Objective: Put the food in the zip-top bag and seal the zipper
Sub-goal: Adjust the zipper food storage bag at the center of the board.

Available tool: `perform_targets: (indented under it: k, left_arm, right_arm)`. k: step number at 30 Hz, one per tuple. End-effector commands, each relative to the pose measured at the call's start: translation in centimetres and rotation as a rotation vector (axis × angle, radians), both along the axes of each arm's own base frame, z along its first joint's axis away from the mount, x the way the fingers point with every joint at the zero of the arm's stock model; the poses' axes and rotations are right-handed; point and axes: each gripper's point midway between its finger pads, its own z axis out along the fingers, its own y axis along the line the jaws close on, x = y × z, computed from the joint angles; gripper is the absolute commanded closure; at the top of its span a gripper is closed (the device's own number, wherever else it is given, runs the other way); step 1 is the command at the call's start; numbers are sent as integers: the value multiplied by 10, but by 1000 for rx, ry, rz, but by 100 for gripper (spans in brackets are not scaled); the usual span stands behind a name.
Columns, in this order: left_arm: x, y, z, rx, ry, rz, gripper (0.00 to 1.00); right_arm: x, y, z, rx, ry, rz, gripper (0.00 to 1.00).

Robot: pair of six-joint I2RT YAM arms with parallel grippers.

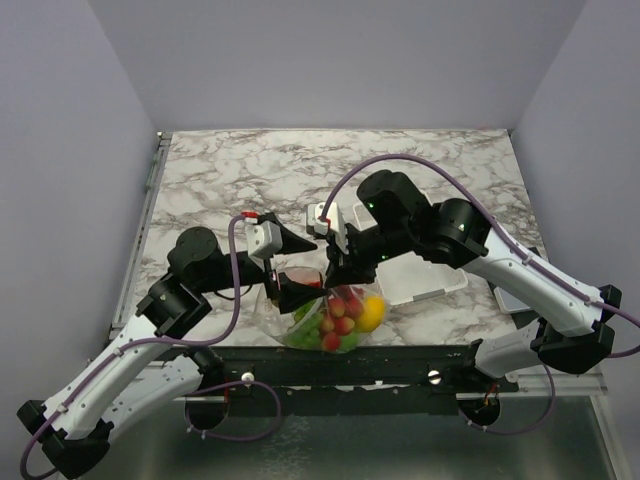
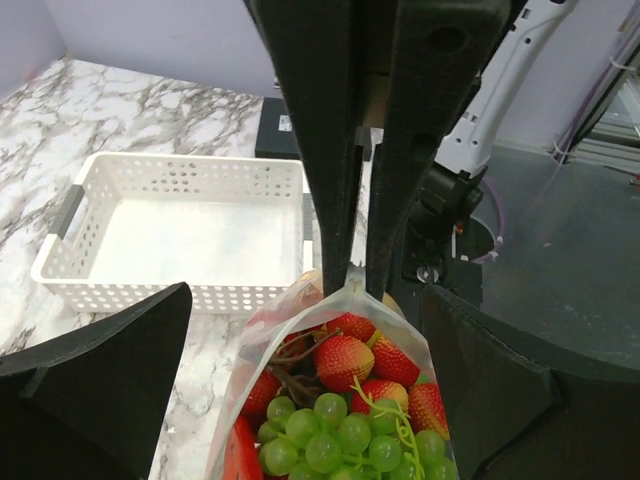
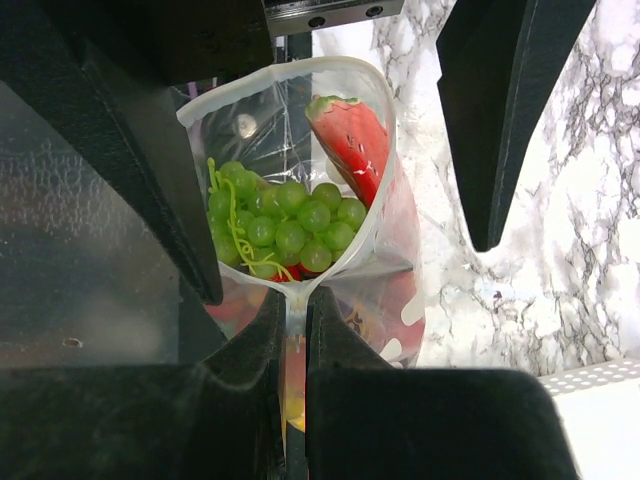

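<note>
The zip-top bag [image 1: 325,320] hangs from my right gripper above the table's near edge, filled with the food: green grapes [image 2: 340,430], red strawberries [image 2: 345,360], a watermelon slice [image 3: 350,140] and a yellow piece [image 1: 372,313]. Its mouth gapes in a loop, and the whitish zipper [image 3: 290,66] runs round the rim. My right gripper [image 3: 297,300] is shut on one end of the mouth, pinching the strip flat. My left gripper [image 2: 305,300] is open wide, with a finger on either side of the bag and neither one touching it.
An empty white slotted basket [image 1: 430,280] sits on the marble table just right of the bag, behind my right arm. The table's near edge and a dark metal rail [image 1: 400,365] lie directly below the bag.
</note>
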Motion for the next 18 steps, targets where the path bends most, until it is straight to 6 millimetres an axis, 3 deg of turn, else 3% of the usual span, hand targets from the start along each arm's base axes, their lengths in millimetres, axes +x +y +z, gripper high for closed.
perform_targets:
  k: [1,7,18]
  left_arm:
    - [-20,-7,1,-14,-18,-136,3]
    - [-24,-5,-15,3,8,-146,6]
    - [-33,2,-21,-10,1,-149,17]
  right_arm:
    - [-9,4,25,85,-10,43,99]
    - [-5,3,31,89,-24,9,99]
    - [7,5,43,102,-31,-74,99]
